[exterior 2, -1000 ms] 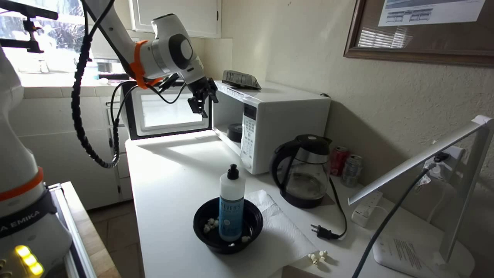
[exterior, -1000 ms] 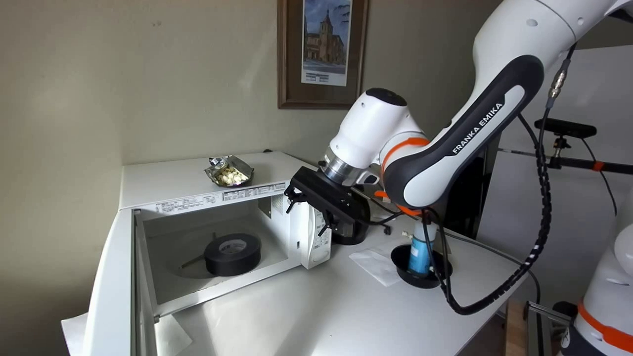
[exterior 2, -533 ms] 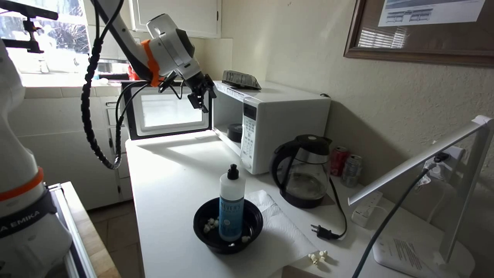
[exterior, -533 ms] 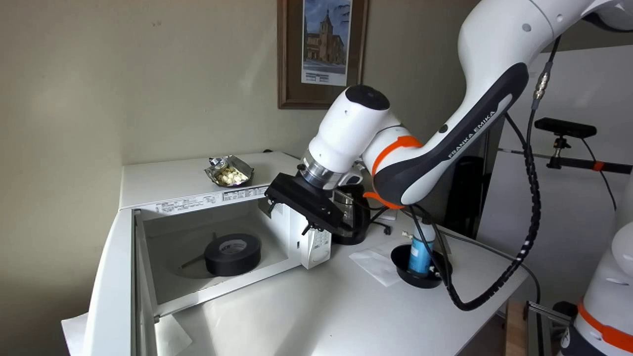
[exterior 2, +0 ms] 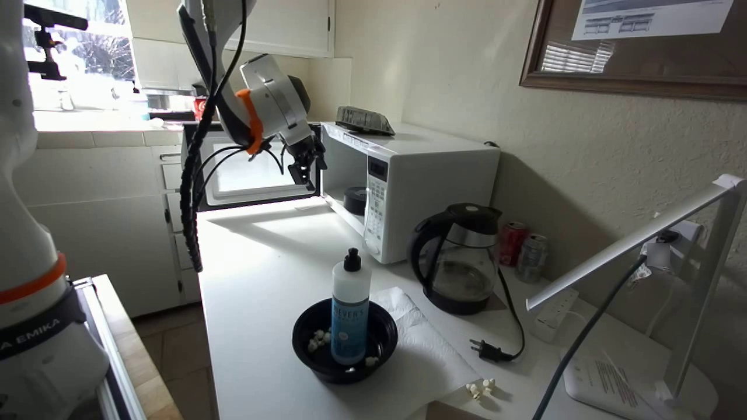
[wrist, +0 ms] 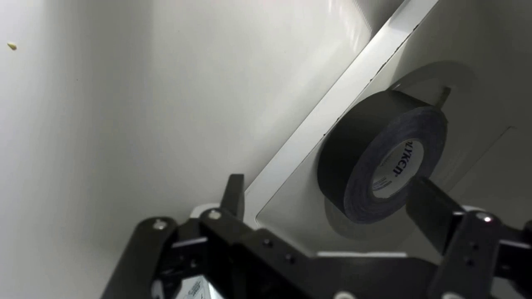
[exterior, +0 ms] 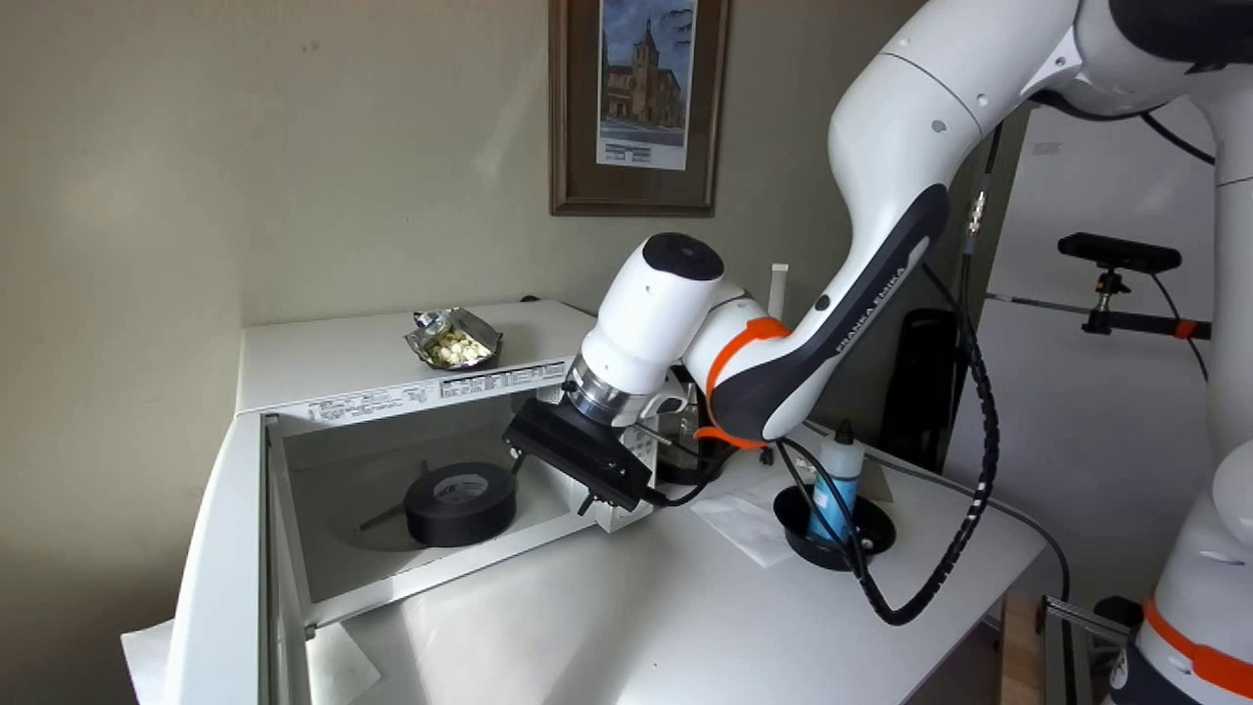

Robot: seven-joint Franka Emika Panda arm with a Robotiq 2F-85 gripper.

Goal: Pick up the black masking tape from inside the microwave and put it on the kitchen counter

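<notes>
The black masking tape lies flat inside the microwave, near its front opening; its white core label shows. In an exterior view it is partly hidden behind the microwave's front. The microwave door stands open. My gripper is open and empty, tilted at the control panel side of the opening. In the wrist view the tape lies beyond the fingertips, and one finger overlaps its edge in the picture. The kitchen counter is the white surface in front of the microwave.
A foil tray of popcorn sits on the microwave. A glass kettle stands beside it. A black bowl holding a blue bottle stands on the counter by a paper towel. The microwave's front sill borders the opening.
In both exterior views my arm has moved closer to the microwave opening; the gripper is lower beside it now. The jaws stay open. The tape, door and counter things have not moved.
</notes>
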